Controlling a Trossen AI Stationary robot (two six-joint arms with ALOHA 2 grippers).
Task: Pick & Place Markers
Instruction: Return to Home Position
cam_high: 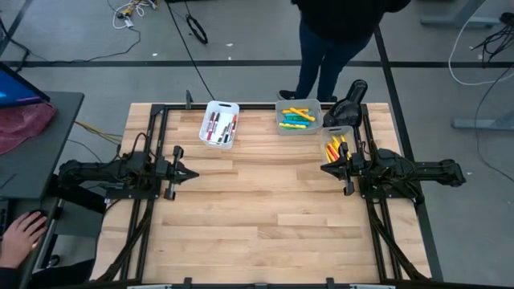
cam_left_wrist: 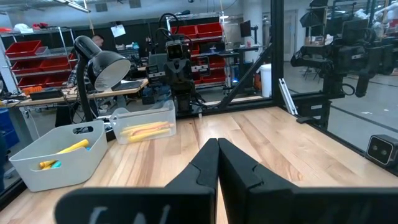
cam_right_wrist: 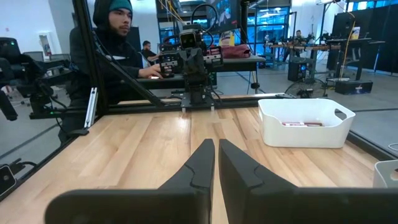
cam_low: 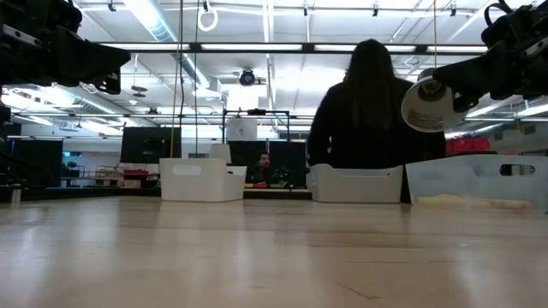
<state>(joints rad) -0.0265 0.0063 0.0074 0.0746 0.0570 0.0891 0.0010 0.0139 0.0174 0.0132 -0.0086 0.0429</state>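
Two arms, one at each side of the table [cam_high: 257, 225], pointing at each other across the wood. Left gripper [cam_high: 195, 172] over the left half, fingers [cam_left_wrist: 199, 171] pressed together to a narrow tip, nothing between them. Right gripper [cam_high: 324, 168] over the right half, fingers [cam_right_wrist: 196, 171] likewise pinched closed, holding nothing. Three bins along the far part of the table: one white bin [cam_high: 222, 104] left of centre, one grey bin [cam_high: 299, 103] right of centre, and one clear bin [cam_high: 337, 130] just beside the right gripper and partly under one black desk lamp [cam_high: 350, 100]. All markers in view lying inside bins: dark and red markers [cam_high: 219, 127] in the white bin, yellow, green and teal markers [cam_high: 295, 119] in the grey bin, yellow and red markers [cam_high: 333, 149] in the clear bin. Each heap too small and tangled for an exact count. One person [cam_high: 329, 32] standing beyond the far edge. One hand [cam_high: 22, 234] at the near left, off the table.
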